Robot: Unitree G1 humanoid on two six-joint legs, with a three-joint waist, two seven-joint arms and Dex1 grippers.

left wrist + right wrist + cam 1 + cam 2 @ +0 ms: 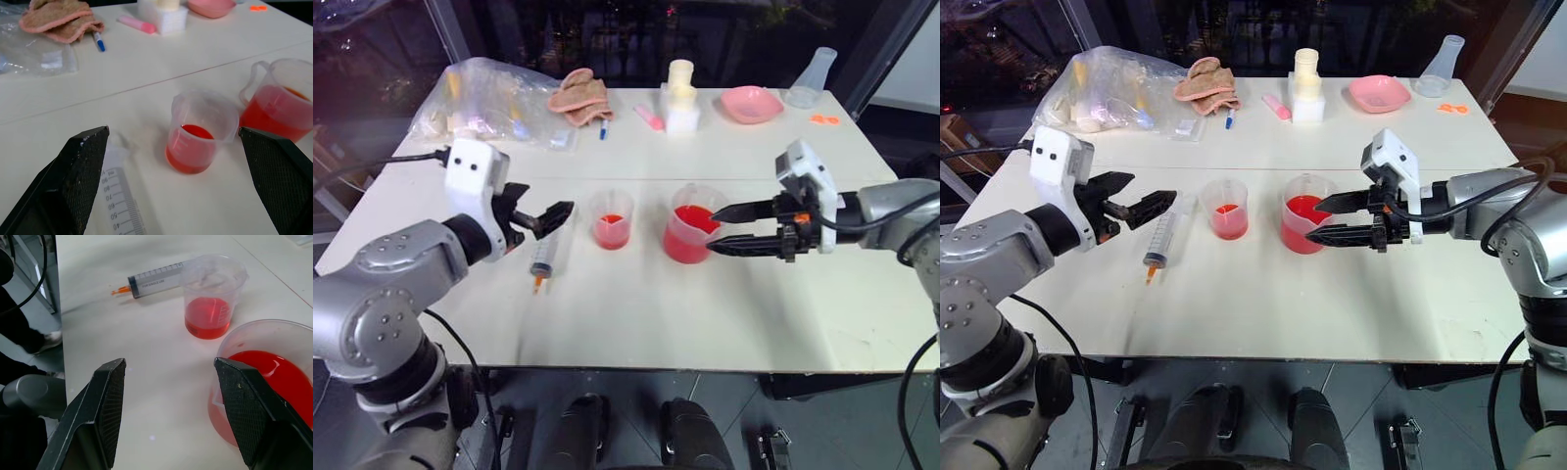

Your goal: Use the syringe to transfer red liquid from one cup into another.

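Observation:
The syringe (546, 257) lies flat on the white table, orange tip toward the front edge, its barrel clear. My left gripper (553, 217) hovers open just above its plunger end, holding nothing. Right of it stands the smaller cup (611, 219) with a little red liquid (208, 316) in it. The larger spouted beaker (693, 223) beside it is about half full of red liquid. My right gripper (717, 231) is open at the beaker's right side, pointing left, with its fingertips (230, 377) in front of the beaker wall and nothing gripped.
Along the table's back stand a clear plastic bag (489, 98), a pink cloth (579, 96), a blue-tipped pen (603, 127), a white block with a cream bottle (681, 98), a pink dish (751, 103) and a conical flask (811, 78).

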